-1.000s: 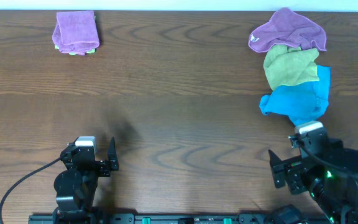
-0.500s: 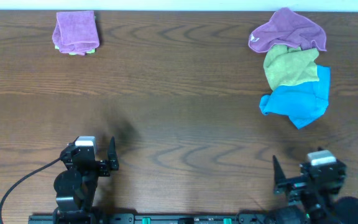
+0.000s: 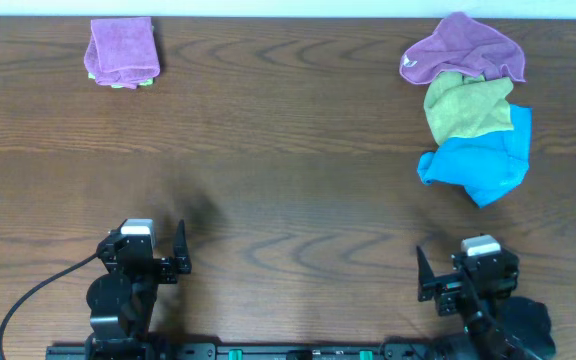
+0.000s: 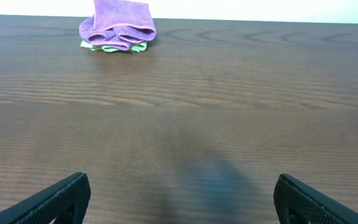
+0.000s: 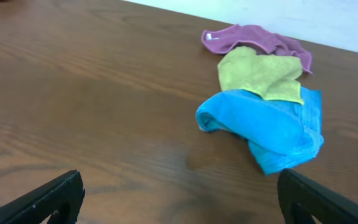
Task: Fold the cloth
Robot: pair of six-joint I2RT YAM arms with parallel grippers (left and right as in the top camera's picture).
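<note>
both arms are matte black and blocky, the left arm [image 3: 128,285] in the lower left of the overhead frame and the right arm [image 3: 483,295] in the lower right, each topped by a small white cap [image 3: 137,228]. a thin black cable [image 3: 30,295] curves off the left one, and a black base rail [image 3: 268,352] with green marks runs along the bottom edge. in the wrist views the fingers [image 4: 58,200] are plain dark wedges in the lower corners.

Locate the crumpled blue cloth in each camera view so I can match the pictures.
Overhead: the blue cloth lies at the right, about mid-height, at the near end of the cloth pile.
Left wrist: not in it.
Right wrist: it lies right of centre.
Shared landmark: the yellow-green cloth touching its far edge, seen in the overhead and right wrist views.
</note>
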